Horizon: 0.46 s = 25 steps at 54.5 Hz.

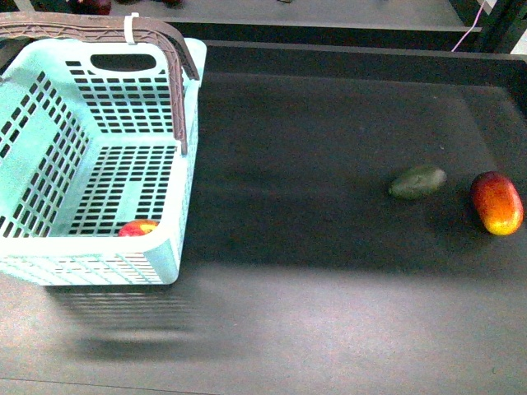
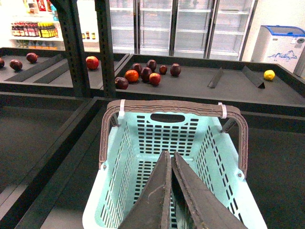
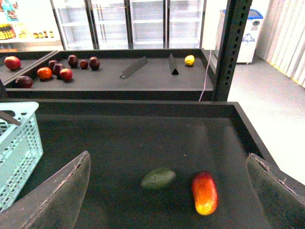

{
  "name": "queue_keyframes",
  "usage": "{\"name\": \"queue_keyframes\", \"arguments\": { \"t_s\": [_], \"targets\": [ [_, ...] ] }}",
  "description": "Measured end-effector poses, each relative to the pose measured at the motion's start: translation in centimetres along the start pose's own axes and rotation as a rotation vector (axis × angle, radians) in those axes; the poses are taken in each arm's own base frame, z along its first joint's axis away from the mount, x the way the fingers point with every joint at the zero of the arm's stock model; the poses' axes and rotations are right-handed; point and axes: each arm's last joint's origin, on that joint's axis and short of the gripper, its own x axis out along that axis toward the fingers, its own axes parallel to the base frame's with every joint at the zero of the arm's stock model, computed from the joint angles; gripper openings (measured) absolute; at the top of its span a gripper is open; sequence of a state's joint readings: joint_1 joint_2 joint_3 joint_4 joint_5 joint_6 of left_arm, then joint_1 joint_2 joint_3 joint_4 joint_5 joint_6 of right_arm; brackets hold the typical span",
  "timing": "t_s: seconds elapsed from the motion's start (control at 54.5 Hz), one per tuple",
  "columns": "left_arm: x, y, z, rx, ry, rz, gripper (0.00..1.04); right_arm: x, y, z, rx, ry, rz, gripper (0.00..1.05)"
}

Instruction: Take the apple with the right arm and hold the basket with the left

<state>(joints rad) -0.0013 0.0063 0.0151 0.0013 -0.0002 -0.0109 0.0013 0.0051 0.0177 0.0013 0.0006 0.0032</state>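
Observation:
The mint-green basket [image 1: 185, 164] stands at the left of the dark table, its brown handles [image 1: 177, 74] swung up. The red and yellow apple [image 1: 137, 228] lies on the basket floor against the near wall. In the left wrist view my left gripper [image 2: 169, 153] is shut with nothing between its fingers, and it points down into the basket [image 2: 217, 157] below the handle [image 2: 171, 107]. The apple is hidden in that view. My right gripper [image 3: 167, 157] is open and empty above the table, well to the right of the basket's corner [image 3: 19, 138]. Neither arm shows in the front view.
A dark green avocado [image 1: 417, 182] and an elongated red-orange fruit [image 1: 496, 202] lie at the table's right, between my right gripper's fingers [image 3: 62, 191] in its wrist view. Raised black rims edge the table. Shelves with fruit and fridges stand behind.

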Motion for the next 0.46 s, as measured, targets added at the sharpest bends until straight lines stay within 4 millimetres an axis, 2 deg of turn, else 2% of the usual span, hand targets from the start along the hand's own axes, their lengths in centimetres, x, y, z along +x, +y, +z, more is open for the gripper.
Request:
{"name": "queue_keyframes", "arguments": {
  "t_s": [0.055, 0.11, 0.458],
  "targets": [
    [0.00, 0.00, 0.00, 0.000, 0.000, 0.000, 0.03, 0.00, 0.00, 0.00, 0.000, 0.000, 0.000, 0.96],
    [0.00, 0.00, 0.00, 0.000, 0.000, 0.000, 0.10, 0.00, 0.00, 0.00, 0.000, 0.000, 0.000, 0.96],
    [0.00, 0.00, 0.00, 0.000, 0.000, 0.000, 0.73, 0.00, 0.00, 0.00, 0.000, 0.000, 0.000, 0.96]
  ]
}}
